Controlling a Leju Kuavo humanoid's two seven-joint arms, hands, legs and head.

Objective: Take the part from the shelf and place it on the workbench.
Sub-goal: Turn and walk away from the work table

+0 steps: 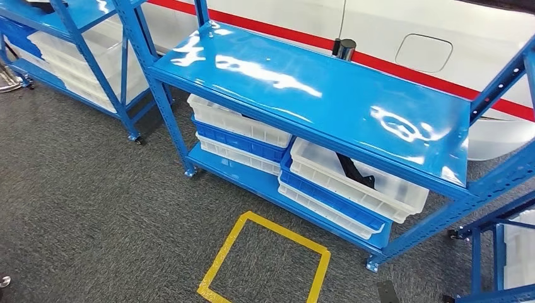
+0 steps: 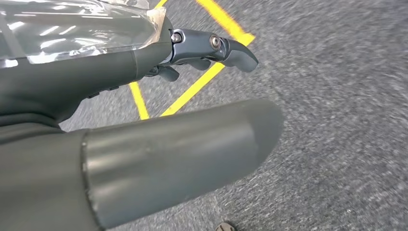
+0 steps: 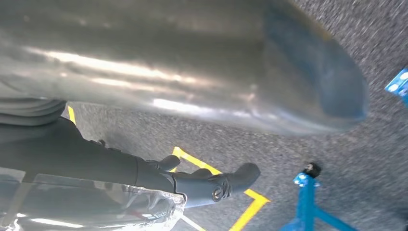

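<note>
Head view: we see a glossy blue metal shelf rack standing on grey carpet, its top board bare and shiny. On the lower board sit two stacks of white and blue plastic bins, left stack and right stack side by side. The black angular part lies in the top white translucent bin of the right stack, partly hidden under the top board. A yellow tape square marks the carpet just near of the rack. A second blue rack with white bins stands far left, and a third blue rack corner shows near right. A white panel with a red stripe runs behind the racks.

Left wrist view: we see the left hand over the carpet and the yellow tape, well apart from the rack. Thick grey thumb sticks out straight, dark fingers loosely extended, nothing in them; fingers apart.

Right wrist view: we see the right hand also above carpet and tape, with a blue rack foot nearby. Blurred thumb sits close to the lens; dark fingers stretched out and holding nothing, so this hand is apart too.
</note>
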